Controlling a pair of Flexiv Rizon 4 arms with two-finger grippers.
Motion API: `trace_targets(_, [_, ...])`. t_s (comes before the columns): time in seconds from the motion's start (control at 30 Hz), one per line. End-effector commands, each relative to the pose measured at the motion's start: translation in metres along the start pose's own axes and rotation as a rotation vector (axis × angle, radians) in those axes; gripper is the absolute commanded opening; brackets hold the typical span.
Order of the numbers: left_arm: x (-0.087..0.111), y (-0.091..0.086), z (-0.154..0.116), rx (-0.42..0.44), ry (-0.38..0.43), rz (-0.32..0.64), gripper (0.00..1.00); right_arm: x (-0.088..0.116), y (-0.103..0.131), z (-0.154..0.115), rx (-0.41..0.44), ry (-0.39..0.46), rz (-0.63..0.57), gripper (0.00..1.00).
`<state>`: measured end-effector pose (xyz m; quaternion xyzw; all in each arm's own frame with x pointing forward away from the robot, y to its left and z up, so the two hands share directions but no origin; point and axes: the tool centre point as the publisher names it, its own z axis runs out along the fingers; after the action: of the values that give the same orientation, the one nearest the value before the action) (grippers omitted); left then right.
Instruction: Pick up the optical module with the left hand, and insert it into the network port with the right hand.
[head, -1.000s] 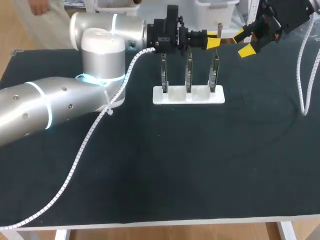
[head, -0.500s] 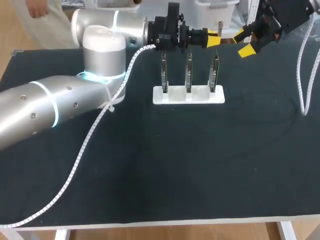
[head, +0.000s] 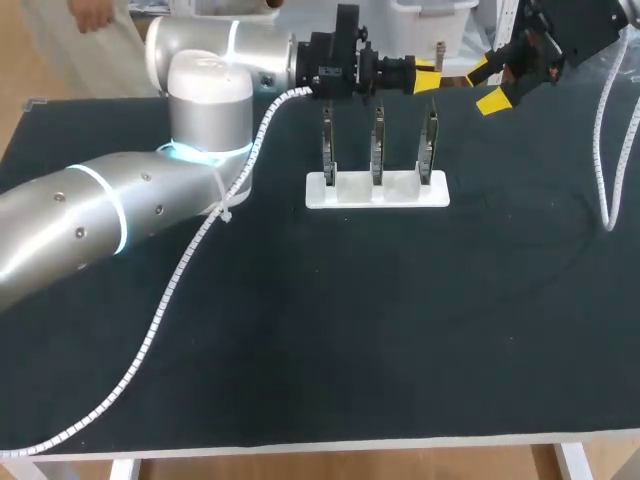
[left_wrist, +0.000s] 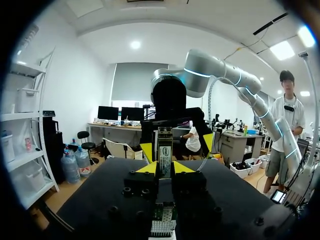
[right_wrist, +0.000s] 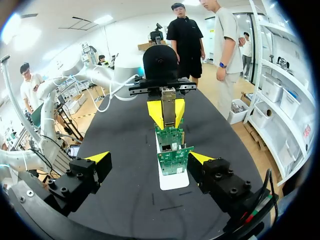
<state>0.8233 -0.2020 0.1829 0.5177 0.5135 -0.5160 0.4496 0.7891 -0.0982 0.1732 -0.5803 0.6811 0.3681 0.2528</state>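
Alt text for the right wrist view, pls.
Ahead of the open right gripper, the left gripper faces it, shut on the optical module. Below that, green circuit boards stand upright in a white holder on the black table.

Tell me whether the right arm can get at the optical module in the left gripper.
Probably yes: the right gripper, fingers open, faces the optical module held by the left gripper with nothing between them; the circuit boards stand lower.
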Motion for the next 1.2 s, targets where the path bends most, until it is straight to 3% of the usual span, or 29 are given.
trace_targets(0.03, [0.000, 0.002, 0.001, 0.000, 0.000, 0.000, 0.00, 0.000, 0.003, 0.000, 0.007, 0.000, 0.000, 1.00])
trace_targets(1.2, [0.000, -0.014, -0.004, -0.010, -0.006, -0.013, 0.00, 0.000, 0.003, 0.000, 0.007, 0.000, 0.000, 1.00])
